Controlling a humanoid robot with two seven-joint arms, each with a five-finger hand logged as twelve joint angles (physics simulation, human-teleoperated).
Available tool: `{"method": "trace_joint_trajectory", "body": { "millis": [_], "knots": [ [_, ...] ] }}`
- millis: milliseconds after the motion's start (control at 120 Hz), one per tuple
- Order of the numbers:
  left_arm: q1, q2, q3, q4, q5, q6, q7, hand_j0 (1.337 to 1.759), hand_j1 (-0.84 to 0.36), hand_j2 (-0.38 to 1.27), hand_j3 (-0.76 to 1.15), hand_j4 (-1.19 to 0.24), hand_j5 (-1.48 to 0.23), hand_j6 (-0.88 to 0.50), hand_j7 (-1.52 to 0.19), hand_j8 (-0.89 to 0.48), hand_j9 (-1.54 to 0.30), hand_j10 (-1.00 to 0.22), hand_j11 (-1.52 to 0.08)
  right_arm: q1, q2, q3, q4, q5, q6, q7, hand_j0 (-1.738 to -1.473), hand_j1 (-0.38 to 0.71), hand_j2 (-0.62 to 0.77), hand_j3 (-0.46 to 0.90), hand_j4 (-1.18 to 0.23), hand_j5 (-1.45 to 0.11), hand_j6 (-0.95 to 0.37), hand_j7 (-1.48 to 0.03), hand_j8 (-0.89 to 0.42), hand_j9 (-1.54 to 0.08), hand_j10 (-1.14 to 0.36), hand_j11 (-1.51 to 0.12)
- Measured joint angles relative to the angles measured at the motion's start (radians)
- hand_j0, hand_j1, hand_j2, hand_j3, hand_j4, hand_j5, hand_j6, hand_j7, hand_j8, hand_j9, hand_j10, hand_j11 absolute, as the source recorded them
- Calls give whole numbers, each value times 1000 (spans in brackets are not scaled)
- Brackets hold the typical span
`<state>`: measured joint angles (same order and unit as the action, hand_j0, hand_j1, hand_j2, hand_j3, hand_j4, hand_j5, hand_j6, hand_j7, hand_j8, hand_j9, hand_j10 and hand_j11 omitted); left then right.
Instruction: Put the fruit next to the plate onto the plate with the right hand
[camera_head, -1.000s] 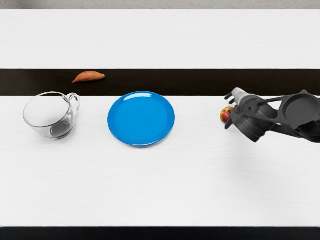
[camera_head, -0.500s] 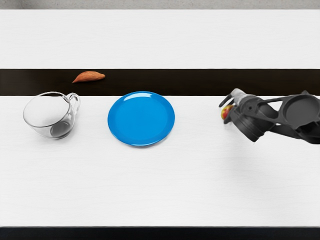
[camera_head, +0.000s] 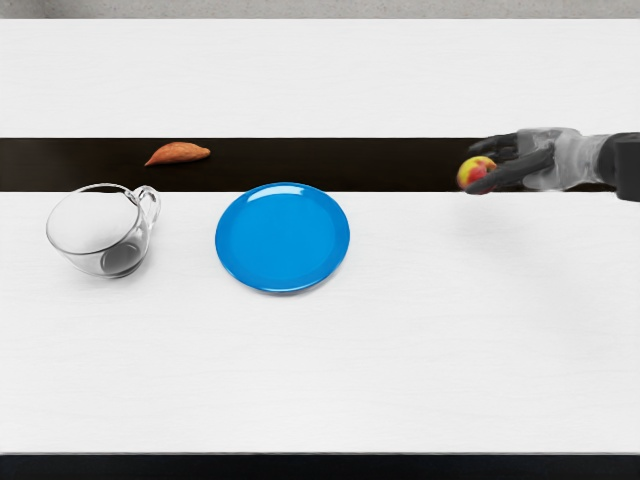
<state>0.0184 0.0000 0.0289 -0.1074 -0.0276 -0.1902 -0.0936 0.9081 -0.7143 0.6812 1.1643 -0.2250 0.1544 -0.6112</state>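
Apple (camera_head: 476, 172) gripped in my right hand (camera_head: 528, 158), looks clear of desk (camera_head: 400, 340); carry step; nxt: move left til over blue plate (camera_head: 283, 237), lower, then release.

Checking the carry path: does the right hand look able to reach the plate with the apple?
Probably yes. The right hand holds the apple off to the right of the plate, and nothing stands on the table between them; the cup and the sweet potato lie on the plate's other side.
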Motion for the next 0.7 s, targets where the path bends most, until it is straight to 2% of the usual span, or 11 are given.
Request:
{"method": "trace_joint_trajectory", "body": {
  "millis": [67,133,283,375,400,575,650,700],
  "knots": [
    [0,0,0,0,0,0,0,1658,349,0,0,-1,-1,-1,-1,-1,0,-1,0,-26,-2,49,-14,15,88,0,-1655,250,332,1,-727,-997,-476,-967,-392,-1002,-578,-1010],
    [0,0,0,0,0,0,0,1658,349,0,0,-1,-1,-1,-1,-1,0,-1,0,-35,43,72,-25,19,135,0,-1655,245,302,1,-731,-998,-469,-970,-385,-1002,-574,-1011],
    [0,0,0,0,0,0,0,1658,349,0,0,-1,-1,-1,0,-1,0,-1,0,11,284,89,-153,-58,174,0,-1656,237,269,2,-735,-1003,-464,-974,-379,-1005,-559,-1020],
    [0,0,0,0,0,0,0,1658,349,0,0,-1,0,-1,0,-1,0,-1,0,33,395,87,-217,-91,183,0,-1656,235,239,1,-737,-1003,-459,-975,-379,-1008,-547,-1026],
    [0,0,0,0,0,0,0,1658,349,0,0,-1,0,-1,0,-1,0,-1,0,38,421,83,-231,-97,185,0,-1656,213,184,2,-738,-1002,-456,-976,-375,-1009,-546,-1028],
    [0,0,0,0,0,0,0,1658,349,0,0,-1,0,-1,0,-1,0,-1,0,67,557,48,-311,-114,190,0,-1656,229,243,1,-745,-994,-470,-977,-388,-1005,-556,-1027],
    [0,0,0,0,0,0,0,1658,349,0,0,-1,0,-1,0,-1,0,-1,0,76,588,37,-332,-116,191,0,-1655,222,223,1,-745,-995,-468,-978,-389,-1007,-556,-1032],
    [0,0,0,0,0,0,0,1658,349,0,0,-1,0,-1,0,-1,0,-1,0,79,599,33,-339,-116,190,1,-1656,240,278,1,-745,-994,-476,-978,-399,-1008,-555,-1034]
  ]
}}
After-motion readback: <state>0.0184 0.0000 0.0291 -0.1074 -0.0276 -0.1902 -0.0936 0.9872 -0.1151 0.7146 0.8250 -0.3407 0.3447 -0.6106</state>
